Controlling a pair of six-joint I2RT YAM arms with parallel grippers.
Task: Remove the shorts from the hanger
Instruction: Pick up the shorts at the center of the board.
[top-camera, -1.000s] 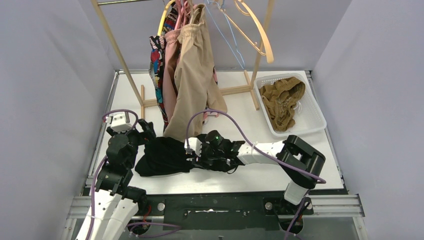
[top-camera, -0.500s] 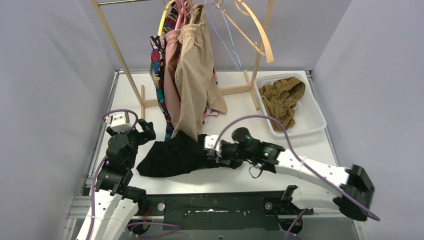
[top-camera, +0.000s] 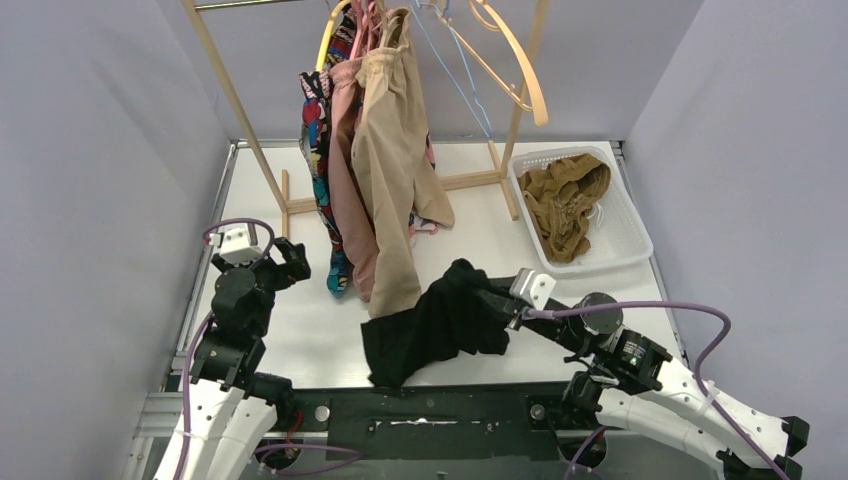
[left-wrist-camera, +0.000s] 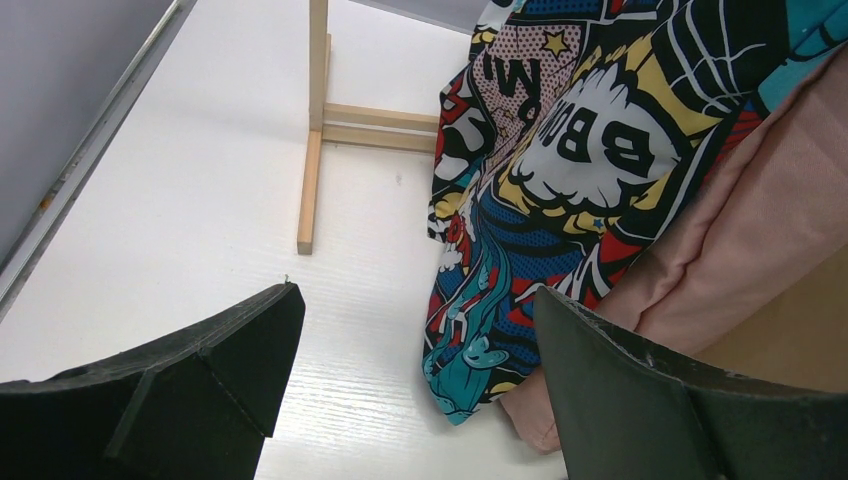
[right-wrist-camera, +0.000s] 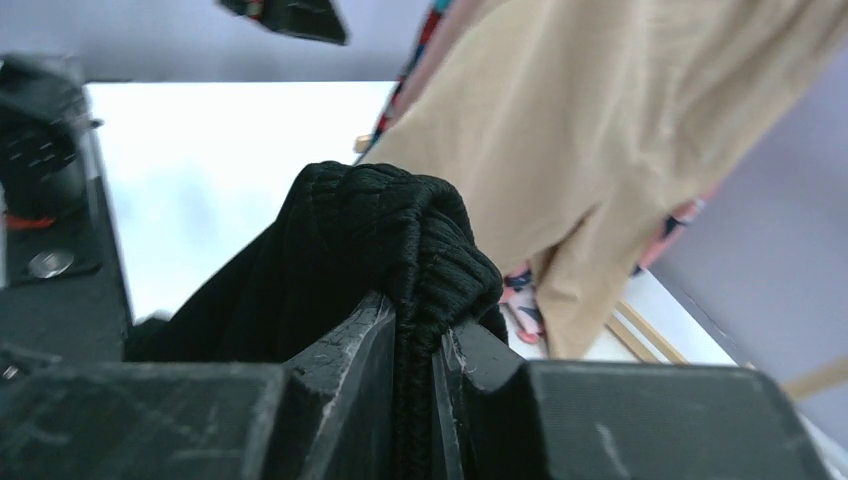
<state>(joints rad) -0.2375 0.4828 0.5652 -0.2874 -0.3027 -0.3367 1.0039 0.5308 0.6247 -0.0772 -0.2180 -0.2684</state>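
The right hand (right-wrist-camera: 418, 335) pinches the black shorts (top-camera: 430, 325) tight. The left hand (left-wrist-camera: 417, 305) stands wide, with the comic-print shorts (left-wrist-camera: 560, 150) just ahead of it.

Bright, even white light from above, soft faint shadows on the white table top (top-camera: 310, 330), overhead view sharp, right wrist view: black ribbed fabric shorts (right-wrist-camera: 390, 230) sharp, background blurred.

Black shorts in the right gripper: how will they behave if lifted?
Likely floppy: the black shorts droop from the right gripper toward the table. Probably light: a small pinch carries them. Ribbed knit bunched between the jaws should resist slipping.
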